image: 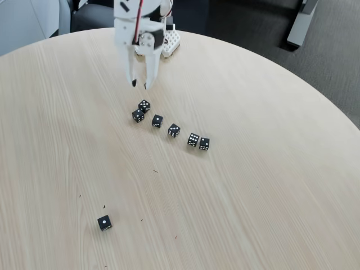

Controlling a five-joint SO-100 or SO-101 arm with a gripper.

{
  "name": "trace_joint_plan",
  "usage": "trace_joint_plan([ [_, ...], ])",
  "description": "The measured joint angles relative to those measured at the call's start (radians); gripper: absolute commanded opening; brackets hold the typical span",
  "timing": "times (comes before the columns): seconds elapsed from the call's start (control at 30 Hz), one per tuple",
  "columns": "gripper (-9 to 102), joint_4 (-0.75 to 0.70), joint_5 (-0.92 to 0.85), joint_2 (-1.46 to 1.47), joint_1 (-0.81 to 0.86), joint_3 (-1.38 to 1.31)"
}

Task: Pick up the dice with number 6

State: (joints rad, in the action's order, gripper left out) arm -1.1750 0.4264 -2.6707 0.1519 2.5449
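Note:
A curved row of several small black dice with white pips lies mid-table in the fixed view. The dice with number 6 [193, 140] is second from the row's right end; its top face shows two rows of three pips. My white gripper [140, 85] hangs above the table just behind the row's left end, fingertips pointing down. It is open by a narrow gap with nothing between the fingers. It is well to the left of the six and apart from it.
Other dice lie at the row's left [144, 105], [138, 116], middle [157, 120], [174, 130] and right end [204, 144], touching the six's side. A lone die [104, 223] showing one pip sits near the front. The round wooden table [270, 185] ends at the right.

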Motion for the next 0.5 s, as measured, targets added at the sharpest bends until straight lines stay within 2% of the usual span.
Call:
trace_joint_plan([
  [0.33,19,-0.011,0.232,0.517,0.002,-0.434],
  [0.5,21,-0.077,0.348,0.756,0.002,-0.589],
])
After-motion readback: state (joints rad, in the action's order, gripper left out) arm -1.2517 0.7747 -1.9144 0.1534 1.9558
